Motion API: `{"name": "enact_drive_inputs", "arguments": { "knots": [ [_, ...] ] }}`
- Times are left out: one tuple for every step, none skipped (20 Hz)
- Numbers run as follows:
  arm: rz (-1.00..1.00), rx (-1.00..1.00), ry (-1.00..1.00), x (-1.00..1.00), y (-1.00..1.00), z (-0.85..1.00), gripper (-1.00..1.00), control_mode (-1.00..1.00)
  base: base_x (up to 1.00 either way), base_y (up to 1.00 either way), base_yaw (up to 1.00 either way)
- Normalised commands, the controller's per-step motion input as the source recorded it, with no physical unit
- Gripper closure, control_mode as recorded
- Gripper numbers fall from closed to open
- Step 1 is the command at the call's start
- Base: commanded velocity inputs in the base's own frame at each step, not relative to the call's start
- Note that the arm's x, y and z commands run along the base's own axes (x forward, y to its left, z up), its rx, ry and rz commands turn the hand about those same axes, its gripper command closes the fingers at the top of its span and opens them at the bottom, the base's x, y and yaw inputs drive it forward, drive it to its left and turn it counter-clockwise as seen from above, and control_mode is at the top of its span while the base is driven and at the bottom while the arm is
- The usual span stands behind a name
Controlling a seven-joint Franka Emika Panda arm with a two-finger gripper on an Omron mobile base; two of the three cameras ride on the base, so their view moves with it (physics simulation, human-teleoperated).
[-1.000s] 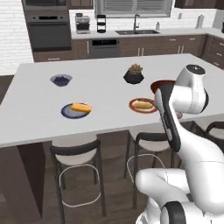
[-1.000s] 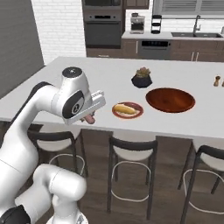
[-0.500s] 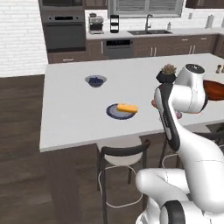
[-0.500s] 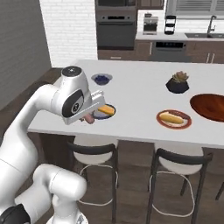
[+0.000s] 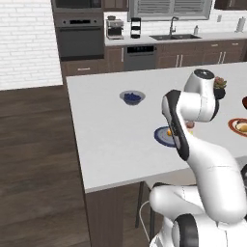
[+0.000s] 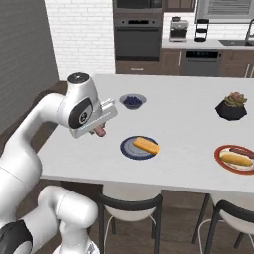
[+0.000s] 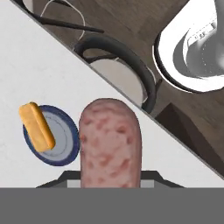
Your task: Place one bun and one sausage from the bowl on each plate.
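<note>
My gripper (image 6: 99, 130) is shut on a pinkish-brown sausage (image 6: 101, 131) and hangs over the counter left of the blue-rimmed plate (image 6: 133, 149). A yellow-orange bun (image 6: 145, 145) lies on that plate. In the hand view the sausage (image 7: 110, 144) stands up large between the jaws, with the blue plate (image 7: 63, 143) and its bun (image 7: 37, 127) to its left. The red-rimmed plate (image 6: 221, 158) at the right holds a bun (image 6: 236, 159) and a sausage (image 6: 240, 150). A sliver of the reddish-brown bowl (image 5: 244, 102) shows at the right edge of the left base view.
A small grey bowl of blue berries (image 6: 132, 101) sits behind the blue plate, and a black plant pot (image 6: 231, 106) stands at the back right. Black-framed stools (image 7: 118, 70) stand below the counter's near edge (image 6: 149, 184). Dark wood floor lies to the left.
The base has driven left along the counter, so the whole scene has shifted right in both base views. The gripper still holds the sausage, now near the blue plate.
</note>
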Motion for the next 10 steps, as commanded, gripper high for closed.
{"name": "enact_drive_inputs", "arguments": {
  "knots": [
    [-0.04,-0.02,0.02,0.94,-0.07,-0.23,1.0,-1.0,0.0,0.0,0.0],
    [-0.07,-0.02,0.06,0.98,-0.24,-0.4,1.0,-1.0,0.0,0.0,0.0],
    [-0.11,-0.02,0.11,1.0,-0.46,-0.46,1.0,-1.0,0.0,0.0,0.0],
    [-0.12,-0.01,0.11,0.96,-0.6,-0.51,1.0,-1.0,0.0,0.0,0.0],
    [-0.11,0.0,0.1,0.77,-0.71,-0.57,1.0,-1.0,0.0,0.0,0.0],
    [-0.11,0.0,0.09,0.59,-0.89,-0.64,1.0,-1.0,0.0,0.0,0.0],
    [-0.11,0.0,0.09,0.41,-0.89,-0.71,1.0,-1.0,0.0,0.0,0.0],
    [-0.12,0.0,0.1,0.24,-0.75,-0.8,1.0,-1.0,0.0,0.0,0.0],
    [-0.12,0.0,0.11,0.05,-0.53,-0.8,1.0,-1.0,0.0,0.0,0.0],
    [-0.11,0.0,0.1,0.11,-0.41,-0.71,1.0,-1.0,0.0,0.0,0.0]
  ]
}}
